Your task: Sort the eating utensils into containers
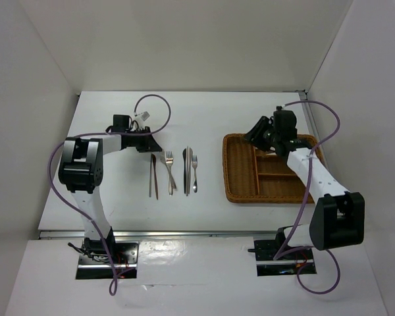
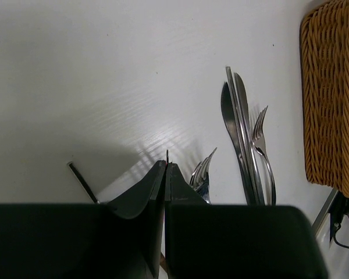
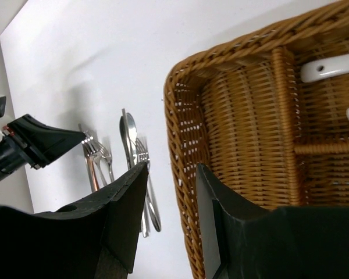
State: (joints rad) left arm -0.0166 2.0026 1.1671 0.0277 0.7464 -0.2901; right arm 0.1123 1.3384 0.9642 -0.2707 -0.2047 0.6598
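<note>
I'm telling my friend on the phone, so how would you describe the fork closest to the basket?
Find the brown wicker tray on the right side of the white table. Left of it lies a row of utensils, and this fork is at the row's right end. Unlike the other fork, it has only bare table between it and the tray.

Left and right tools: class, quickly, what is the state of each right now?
Left tool: closed, apparently pinching the tined end of a fork.
Right tool: open, holding nothing, over the wicker tray rim.
</note>
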